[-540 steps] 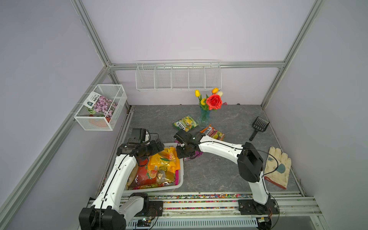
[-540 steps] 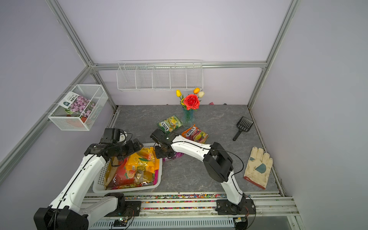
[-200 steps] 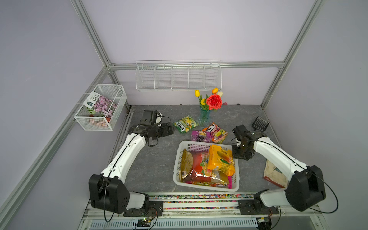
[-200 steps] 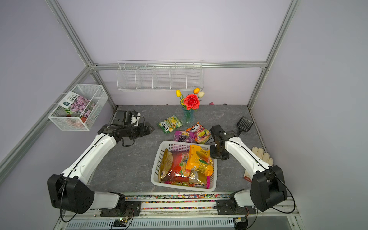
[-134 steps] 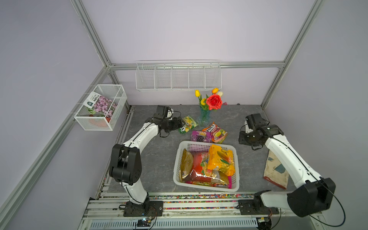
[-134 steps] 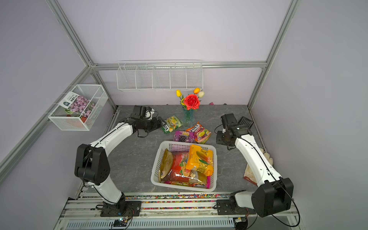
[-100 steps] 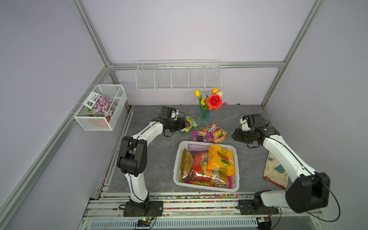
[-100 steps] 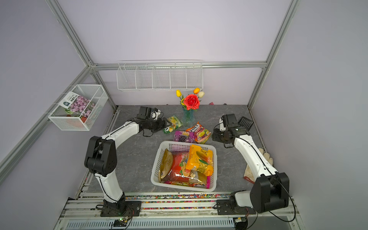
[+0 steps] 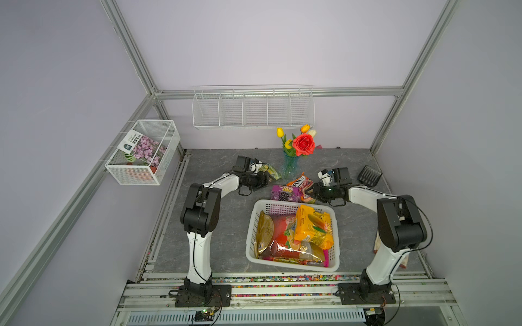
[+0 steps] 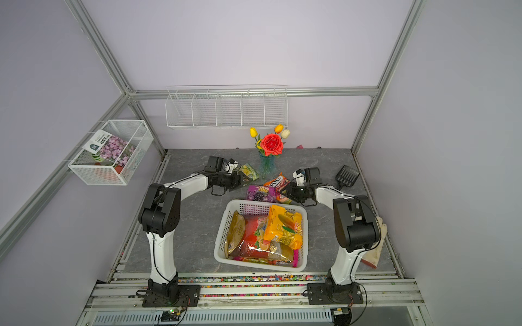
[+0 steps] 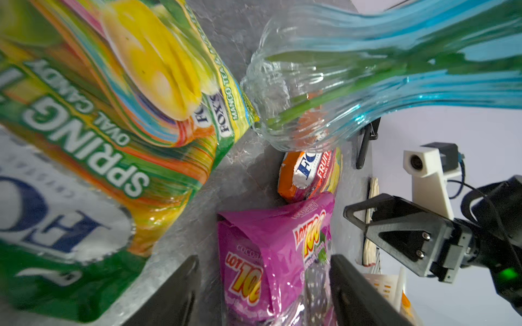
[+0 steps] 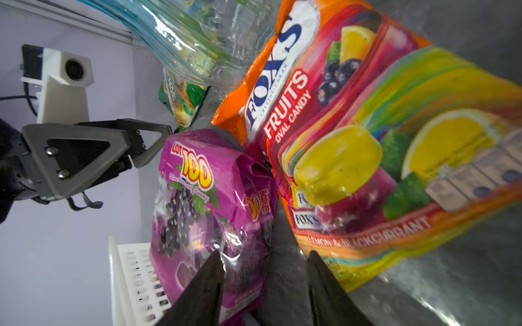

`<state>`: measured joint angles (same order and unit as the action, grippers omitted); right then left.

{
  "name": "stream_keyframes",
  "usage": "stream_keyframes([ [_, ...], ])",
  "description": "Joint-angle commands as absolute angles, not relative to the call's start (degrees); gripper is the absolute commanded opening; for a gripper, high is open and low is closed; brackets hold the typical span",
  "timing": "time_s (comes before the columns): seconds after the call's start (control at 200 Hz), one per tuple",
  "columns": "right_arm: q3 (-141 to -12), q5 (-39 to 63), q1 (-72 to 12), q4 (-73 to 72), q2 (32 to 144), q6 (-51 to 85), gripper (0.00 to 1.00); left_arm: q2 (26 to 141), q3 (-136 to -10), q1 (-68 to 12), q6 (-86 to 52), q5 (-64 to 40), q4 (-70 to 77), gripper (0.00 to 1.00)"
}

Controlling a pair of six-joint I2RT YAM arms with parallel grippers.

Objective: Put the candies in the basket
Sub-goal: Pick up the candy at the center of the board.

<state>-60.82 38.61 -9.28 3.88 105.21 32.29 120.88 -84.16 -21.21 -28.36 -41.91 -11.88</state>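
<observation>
I see both hands low on the grey bench behind the white perforated plastic basket [image 9: 336,225]. My left hand [image 10: 240,180] is spread, empty, beside the green FOX'S bag [image 10: 249,172]. My right hand [image 10: 284,193] is spread at the orange FOX'S bag [image 10: 278,182], next to the purple grape bag [image 9: 282,193]. The orange mango bag [image 9: 312,227], gold bag [image 9: 265,232] and pink bag [image 9: 282,225] lie in the basket.

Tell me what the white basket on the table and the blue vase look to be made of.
White perforated basket: likely moulded plastic, matte to slightly glossy; uniform punched slots and a rolled rim.
Blue ribbed vase: clear, blue-tinted glass or hard plastic, glossy; the stems show through it, and it carries bright highlights. Which of the two is unclear.
</observation>
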Motion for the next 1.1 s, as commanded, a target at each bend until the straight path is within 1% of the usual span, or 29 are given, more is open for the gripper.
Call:
stream_keyframes([
  [0.0, -60.35, 43.72, -9.04, -3.85, 106.68, 35.08, 0.51, 122.58, -87.33, -21.95, -27.43, -44.49, -11.23, 0.74],
  [0.06, -60.92, 45.22, -9.13, -4.5, 108.09, 35.51, 0.51, 123.26, -87.52, -21.97, -27.51, -45.65, -10.57, 0.7],
  [0.19, -62.36, 46.33, -9.89, -5.38, 111.05, 36.12, 0.51, 124.81, -88.79, -22.47, -27.73, -47.46, -10.24, 0.67],
  [0.23, -63.04, 46.59, -10.19, -5.71, 112.03, 36.24, 0.52, 125.34, -89.31, -22.71, -27.45, -47.59, -10.74, 0.64],
  [0.3, -64.19, 47.0, -10.57, -6.37, 113.74, 36.6, 0.51, 126.39, -90.4, -23.0, -27.17, -48.18, -11.72, 0.61],
  [0.35, -64.8, 47.24, -10.72, -6.74, 114.63, 36.72, 0.51, 126.96, -90.86, -23.18, -27.1, -48.88, -11.85, 0.57],
  [0.49, -65.15, 48.83, -11.4, -10.05, 115.78, 37.39, 0.49, 127.35, -91.47, -23.47, -26.36, -48.21, -12.69, 0.51],
  [0.535, -65.08, 49.37, -11.51, -11.41, 116.11, 37.55, 0.48, 127.38, -91.7, -23.47, -25.95, -48.08, -13.01, 0.45],
  [0.615, -64.87, 50.44, -11.52, -14.03, 116.84, 38.19, 0.42, 127.45, -92.21, -23.48, -25.34, -48.03, -13.87, 0.34],
  [0.66, -64.3, 51.46, -11.53, -16.58, 117.18, 39.01, 0.37, 127.39, -92.48, -23.47, -24.82, -47.99, -14.48, 0.31],
  [0.675, -64.15, 51.86, -11.52, -17.6, 117.16, 39.41, 0.35, 127.38, -92.53, -23.47, -24.67, -47.92, -14.64, 0.29],
  [0.76, -63.08, 53.62, -11.58, -22.1, 117.22, 41.16, 0.27, 126.48, -92.24, -23.47, -23.72, -47.77, -15.04, 0.24],
  [0.775, -63.04, 53.94, -11.6, -22.67, 117.23, 41.26, 0.26, 126.31, -92.18, -23.47, -23.61, -47.77, -15.01, 0.2],
  [0.8, -63.02, 54.4, -11.59, -23.16, 117.23, 41.33, 0.23, 125.99, -92.04, -23.47, -23.35, -47.73, -15.01, 0.18],
  [0.82, -63.06, 54.73, -11.61, -23.52, 117.08, 41.39, 0.22, 125.7, -91.95, -23.47, -23.09, -47.65, -15.03, 0.14],
  [0.925, -62.95, 55.84, -11.79, -25.07, 116.68, 41.37, 0.13, 124.68, -92.02, -23.47, -21.92, -47.31, -15.64, 0.03],
  [0.975, -62.95, 56.31, -11.94, -25.46, 116.55, 41.36, 0.09, 124.27, -92.16, -23.47, -21.5, -47.03, -16.22, 0.01],
  [1.095, -63.01, 56.91, -12.39, -25.96, 115.96, 41.57, 0.04, 122.93, -92.04, -23.47, -20.5, -46.83, -17.16, 0.0],
])
